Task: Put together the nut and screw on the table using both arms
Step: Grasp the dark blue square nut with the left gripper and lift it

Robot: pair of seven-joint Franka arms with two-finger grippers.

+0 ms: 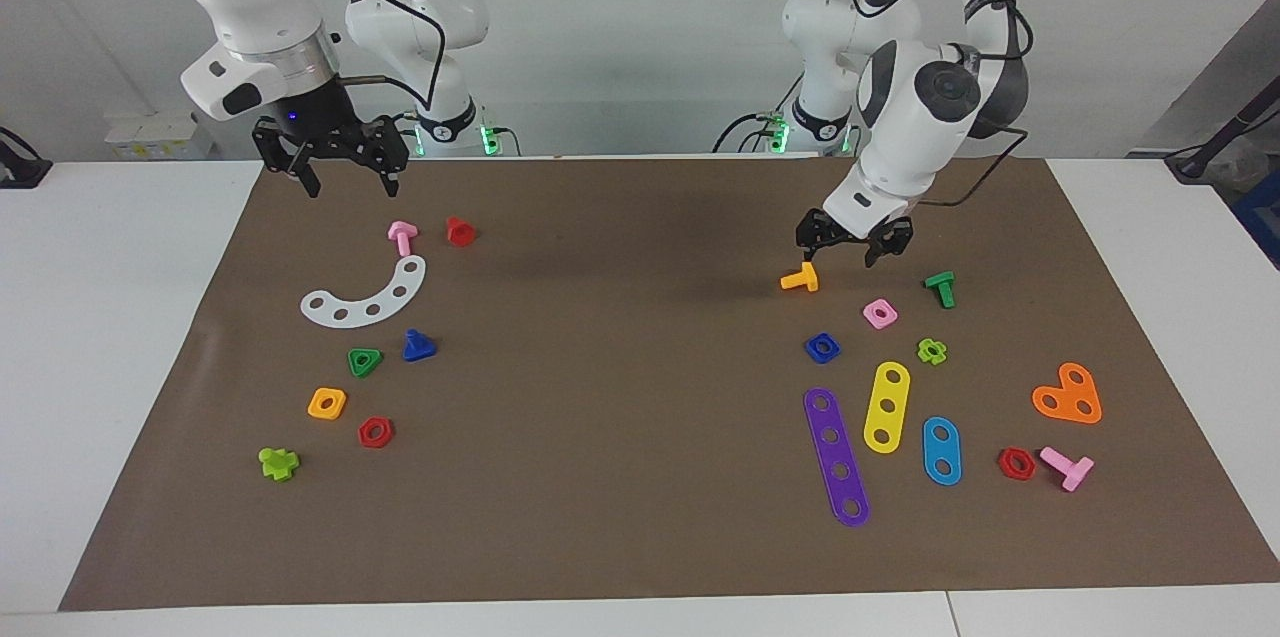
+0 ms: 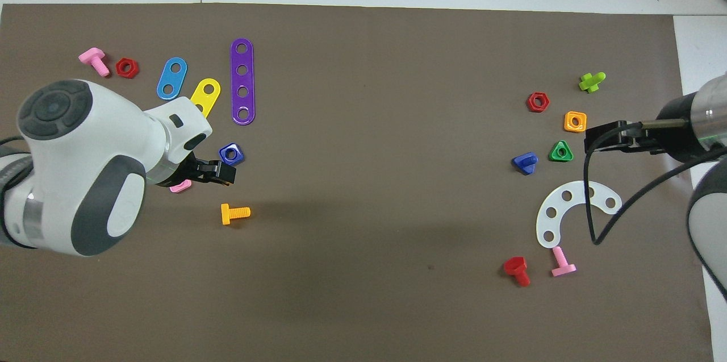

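The blue square nut (image 1: 821, 348) (image 2: 231, 154) lies flat on the brown mat (image 1: 620, 397) toward the left arm's end. The blue screw (image 1: 418, 346) (image 2: 525, 162) rests on its triangular head toward the right arm's end, beside a green triangular nut (image 1: 364, 361). My left gripper (image 1: 846, 250) (image 2: 220, 173) is open and empty, raised low over the mat between the orange screw (image 1: 800, 279) and the pink nut (image 1: 879, 313), close to the blue nut. My right gripper (image 1: 345, 179) (image 2: 590, 137) is open and empty, waiting raised over the mat near the orange and green nuts.
Near the blue nut lie a green screw (image 1: 940, 288), a light green nut (image 1: 932, 350), and purple (image 1: 836, 457), yellow (image 1: 886, 406) and blue strips (image 1: 941, 450). Near the blue screw lie a white curved strip (image 1: 365, 297), orange nut (image 1: 327, 403), red nut (image 1: 375, 431), pink screw (image 1: 402, 237) and red screw (image 1: 460, 231).
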